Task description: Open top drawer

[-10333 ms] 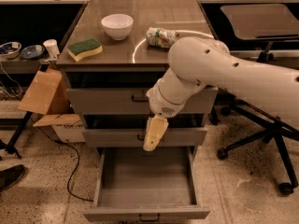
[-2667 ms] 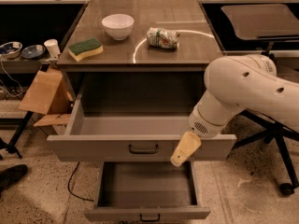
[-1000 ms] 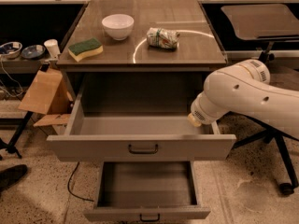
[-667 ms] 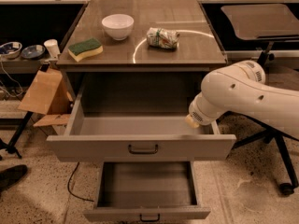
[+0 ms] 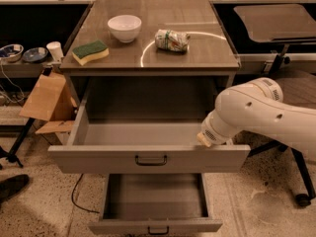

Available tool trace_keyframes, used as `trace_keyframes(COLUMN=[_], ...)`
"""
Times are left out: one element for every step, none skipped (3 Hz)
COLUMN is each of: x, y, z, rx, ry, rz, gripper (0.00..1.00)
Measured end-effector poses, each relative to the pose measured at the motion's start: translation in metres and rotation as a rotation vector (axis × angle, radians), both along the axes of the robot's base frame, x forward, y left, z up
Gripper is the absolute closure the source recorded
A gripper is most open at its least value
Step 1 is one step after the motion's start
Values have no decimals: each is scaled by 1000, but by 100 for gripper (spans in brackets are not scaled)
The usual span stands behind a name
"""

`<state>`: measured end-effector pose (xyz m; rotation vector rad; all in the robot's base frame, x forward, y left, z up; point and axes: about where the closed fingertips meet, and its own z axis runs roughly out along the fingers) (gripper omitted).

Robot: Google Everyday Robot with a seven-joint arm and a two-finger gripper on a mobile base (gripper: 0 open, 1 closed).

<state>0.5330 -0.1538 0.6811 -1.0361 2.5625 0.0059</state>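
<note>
Found top drawer [image 5: 143, 132] open, its front panel [image 5: 98, 158] just beside the gripper [image 5: 203, 138]. Could not tell grip state. Judged snagging that panel on withdrawal the hazard.

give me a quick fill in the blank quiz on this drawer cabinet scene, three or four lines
The top drawer is ____, not shut.
In all, ____ drawers stand pulled out.
The tool is at the top drawer's front ____ corner, as the camera sees it.
The white bowl stands on the cabinet top near a sponge with a ____ upper face.
Missing words: open; two; right; green.
</note>
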Motion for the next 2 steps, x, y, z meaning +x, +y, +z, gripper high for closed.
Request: trace_keyframes(x=[0,-21], y=[0,-1], z=[0,2], rx=[0,-21], ry=[1,17], rz=[0,-4], gripper=[2,0])
